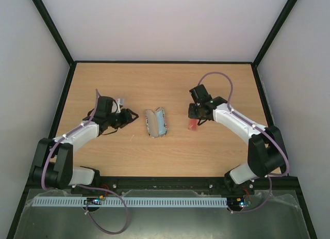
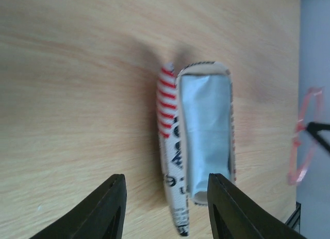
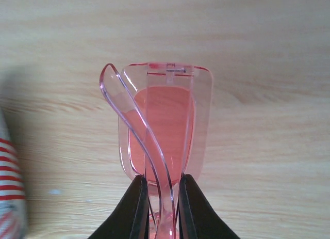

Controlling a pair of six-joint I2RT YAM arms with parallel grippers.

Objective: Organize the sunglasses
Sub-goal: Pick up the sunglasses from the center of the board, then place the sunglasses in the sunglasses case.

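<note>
One wooden table (image 1: 165, 89) (pale walls (image 1: 165, 22)), right tool (image 3: 163, 185) gripping sunglasses (image 3: 165, 115), left tool (image 2: 165, 179) spread.

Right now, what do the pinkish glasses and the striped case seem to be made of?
The sunglasses look like glossy, see-through plastic: the table shows through the pink frame, and the edges catch light. The case seems covered in matte printed fabric or leatherette; its red stripes and lettering show no shine. The pale blue cloth inside it looks soft and slightly creased.
</note>
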